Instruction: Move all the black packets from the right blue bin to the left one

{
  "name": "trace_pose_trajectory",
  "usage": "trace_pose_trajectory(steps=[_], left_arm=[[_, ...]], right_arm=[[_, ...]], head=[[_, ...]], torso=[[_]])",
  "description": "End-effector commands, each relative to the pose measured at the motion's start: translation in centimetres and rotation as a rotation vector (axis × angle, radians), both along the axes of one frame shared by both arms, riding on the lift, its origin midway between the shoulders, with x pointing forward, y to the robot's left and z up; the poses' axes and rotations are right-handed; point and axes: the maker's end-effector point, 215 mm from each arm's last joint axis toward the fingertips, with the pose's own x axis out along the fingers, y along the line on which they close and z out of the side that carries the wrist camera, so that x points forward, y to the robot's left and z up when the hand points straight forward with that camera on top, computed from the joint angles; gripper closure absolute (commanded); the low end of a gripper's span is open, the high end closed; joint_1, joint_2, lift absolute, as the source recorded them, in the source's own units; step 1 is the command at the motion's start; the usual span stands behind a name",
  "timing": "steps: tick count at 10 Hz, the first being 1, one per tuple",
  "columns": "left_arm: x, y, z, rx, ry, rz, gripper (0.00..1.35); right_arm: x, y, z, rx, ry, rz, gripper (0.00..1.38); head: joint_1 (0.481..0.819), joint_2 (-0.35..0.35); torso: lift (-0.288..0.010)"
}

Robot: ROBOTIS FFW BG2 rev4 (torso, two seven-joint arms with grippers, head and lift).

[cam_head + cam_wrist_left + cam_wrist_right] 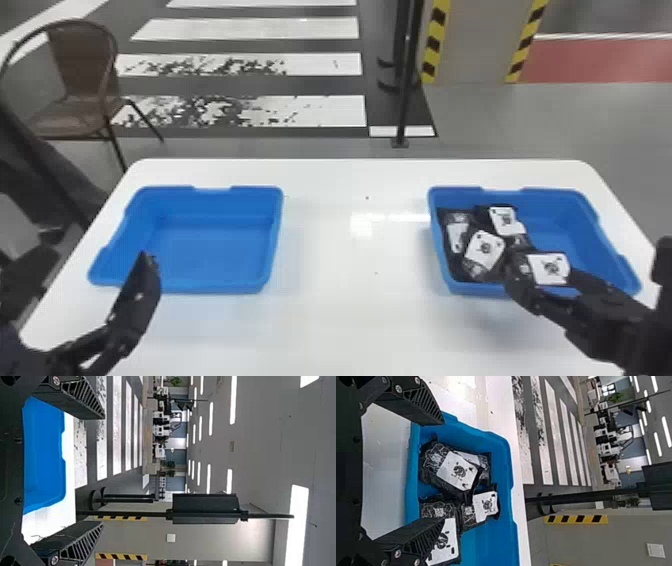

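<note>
Black packets (485, 247) all await transfer inside the right blue bin (560, 201); left gripper (103, 470) and right gripper (443, 471) gape wide, empty.

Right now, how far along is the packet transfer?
Done: apparently none; the left bin shows bare floor. In hand: nothing; left gripper and right gripper are open. Left: at least four black packets in the right bin.
</note>
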Motion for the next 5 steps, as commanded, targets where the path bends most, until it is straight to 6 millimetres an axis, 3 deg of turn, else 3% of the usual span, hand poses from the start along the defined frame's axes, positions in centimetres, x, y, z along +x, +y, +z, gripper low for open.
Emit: trace_pose_trajectory(steps=[1,5], left_arm=[[0.1,0.0,-0.1,-0.004,-0.002,0.001,0.09],[0.5,-0.3,-0.7,-0.02,-0.005,-0.017,0.09]], right_arm=[[0.8,0.1,-0.6,0.009,0.062,-0.009,0.16],[5.2,-0.3,-1.0,0.045,0.1,-0.027,0.16]], head=[[0.695,0.026],[0.695,0.019]], torso=[[-0.14],[-0.14]])
